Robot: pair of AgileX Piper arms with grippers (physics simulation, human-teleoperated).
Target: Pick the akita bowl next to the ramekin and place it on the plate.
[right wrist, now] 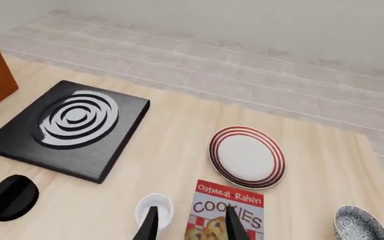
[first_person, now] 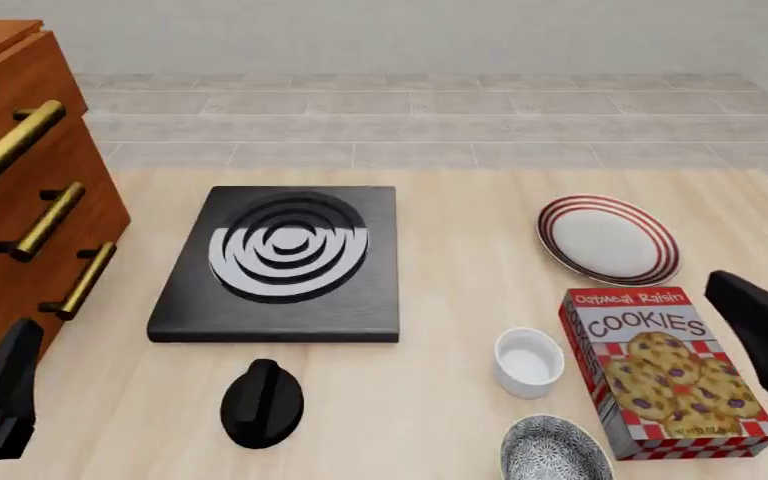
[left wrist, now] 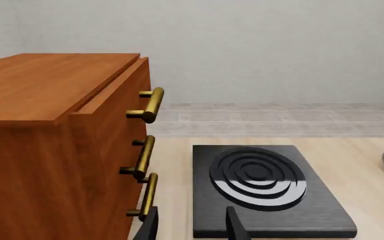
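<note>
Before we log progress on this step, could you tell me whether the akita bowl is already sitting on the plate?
No: in the front view the akita bowl sits on the table near the ramekin, while the plate holds nothing.

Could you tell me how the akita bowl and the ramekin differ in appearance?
The akita bowl is wider than the ramekin. The akita bowl carries a dense dark-and-white speckled pattern inside, while the ramekin is plain white. The ramekin has straight sides; the akita bowl flares outward. Both are small, round, upright and empty, close together on the table beside the cookie box.
</note>
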